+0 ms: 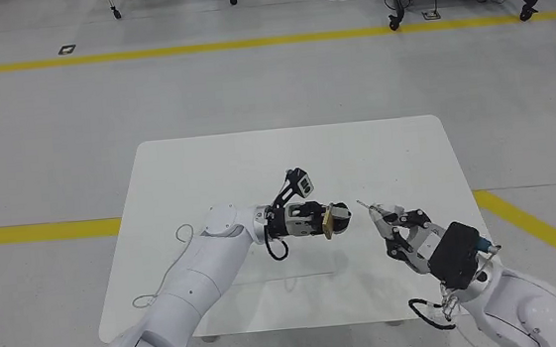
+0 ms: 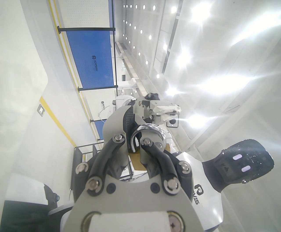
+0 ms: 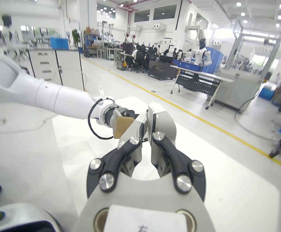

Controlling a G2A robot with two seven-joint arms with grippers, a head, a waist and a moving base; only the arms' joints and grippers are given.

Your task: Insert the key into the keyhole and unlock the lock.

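While hanging over one white table [image 1: 208, 170], clamps one lock [image 1: 340, 221] in the left pincer [image 1: 330, 219]; pinches one key [image 1: 364, 206] in the right pincer [image 1: 377, 212], opposite; key tip near lock, apart.

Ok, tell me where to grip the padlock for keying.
Probably the padlock by its steel shackle, pinched between the fingers at the end away from the right gripper, as the left gripper does. The face toward the key is left bare.
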